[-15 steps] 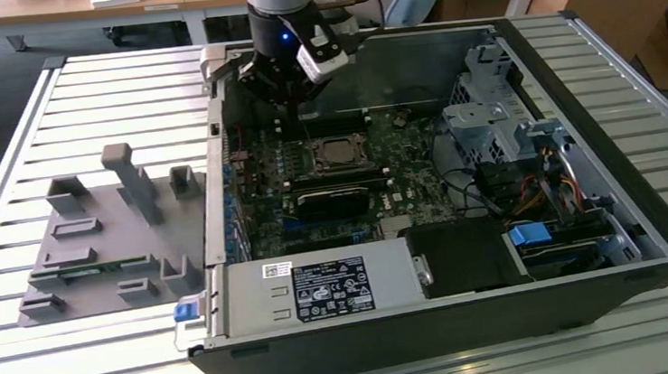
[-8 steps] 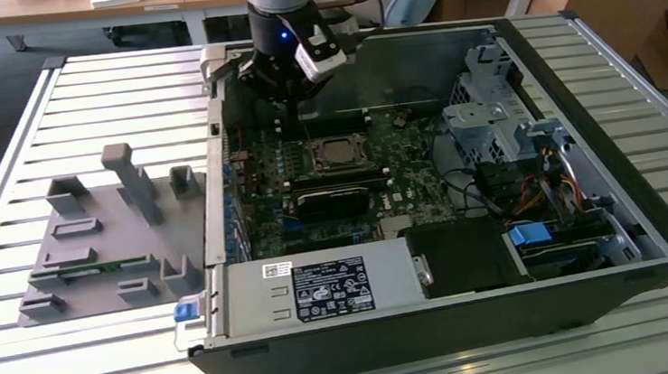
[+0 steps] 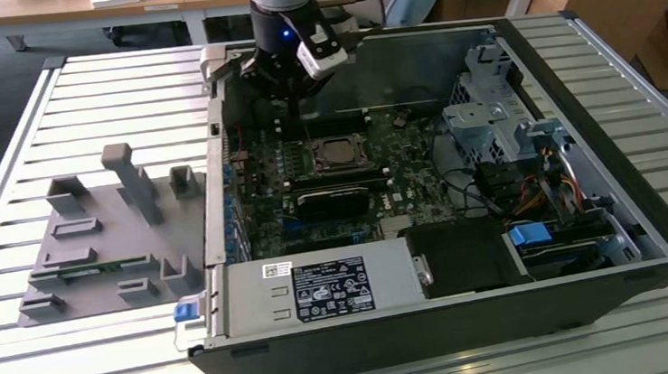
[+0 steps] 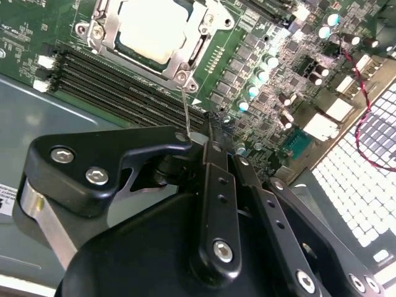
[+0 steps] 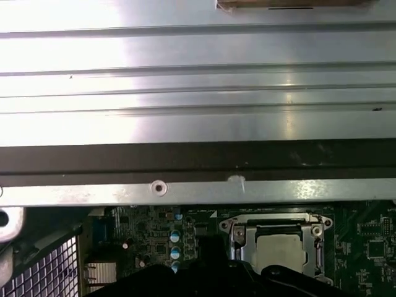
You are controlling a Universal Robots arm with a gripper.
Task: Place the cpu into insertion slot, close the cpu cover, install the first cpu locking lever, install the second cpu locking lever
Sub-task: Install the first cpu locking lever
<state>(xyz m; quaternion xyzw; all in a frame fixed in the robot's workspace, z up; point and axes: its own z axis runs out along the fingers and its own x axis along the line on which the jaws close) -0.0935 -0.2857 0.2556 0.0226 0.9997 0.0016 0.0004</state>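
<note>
The cpu (image 4: 151, 28) lies in the insertion slot, its pale metal top showing through the window of the cpu cover (image 4: 102, 31), which lies flat over it. In the exterior view the cpu (image 3: 337, 153) sits mid-motherboard inside the open computer case. A thin wire locking lever (image 4: 185, 105) rises from the socket's corner up to my gripper (image 4: 201, 133), whose black fingers are shut on nothing. In the exterior view my gripper (image 3: 290, 96) hangs just behind the socket, near the case's back wall. The first wrist view shows the cpu (image 5: 281, 250) and cpu cover (image 5: 238, 238) below the case rim.
A grey fixture plate (image 3: 109, 243) with upright holders lies at the exterior view's left, outside the case. Inside stand the power supply (image 3: 318, 288), a drive cage (image 3: 498, 127) with cables, and black memory slots (image 4: 124, 80) beside the socket. The case's metal wall (image 5: 198, 161) is close by.
</note>
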